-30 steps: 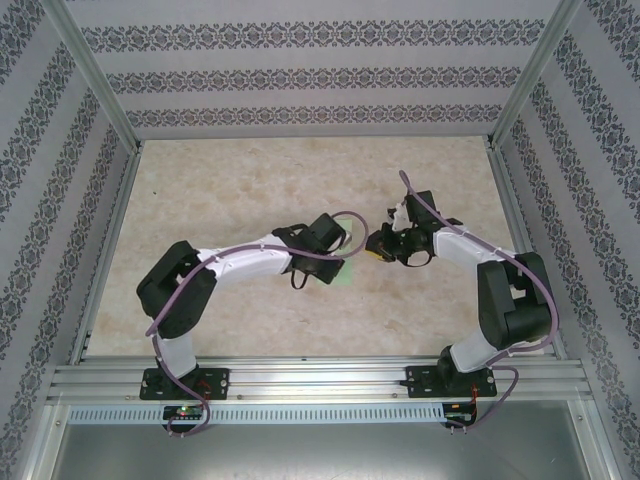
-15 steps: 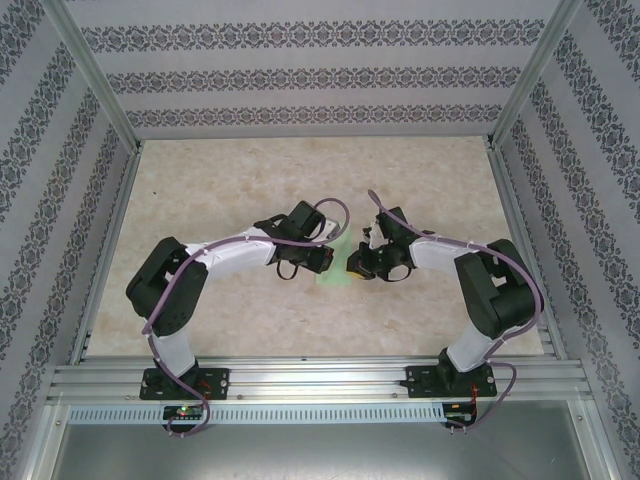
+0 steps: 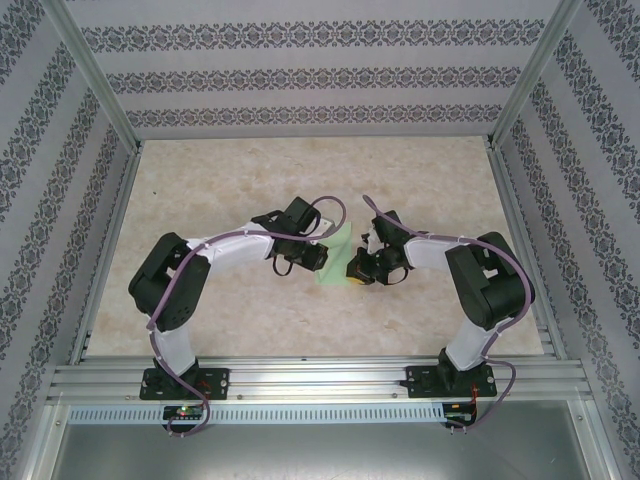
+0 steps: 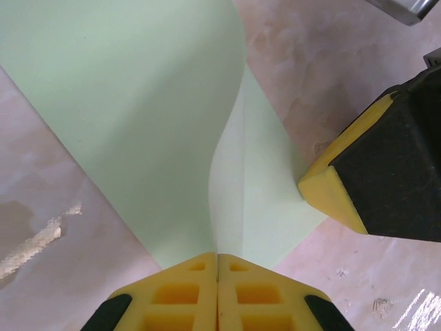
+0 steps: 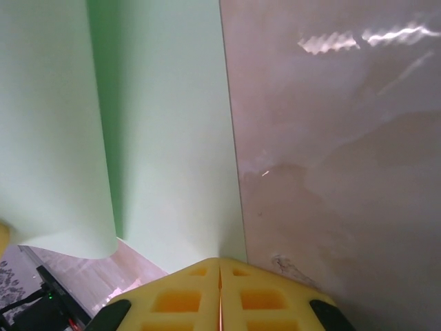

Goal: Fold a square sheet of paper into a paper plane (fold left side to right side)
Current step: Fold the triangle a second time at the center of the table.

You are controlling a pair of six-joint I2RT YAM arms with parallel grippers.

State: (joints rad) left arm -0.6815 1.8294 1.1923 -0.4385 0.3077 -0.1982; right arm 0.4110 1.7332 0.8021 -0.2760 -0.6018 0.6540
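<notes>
Mint-green sheet of paper pinched by left gripper and right gripper; an uneven pull could skew the crease.

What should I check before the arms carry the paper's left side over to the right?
1. The left gripper is shut on the sheet of paper: ok.
2. The right gripper is shut on its edge: ok.
3. Part of the sheet is lifted off the table, curling: ok.
4. The two grippers are apart: ok.
5. Edges lined up for the fold: cannot tell.
</notes>
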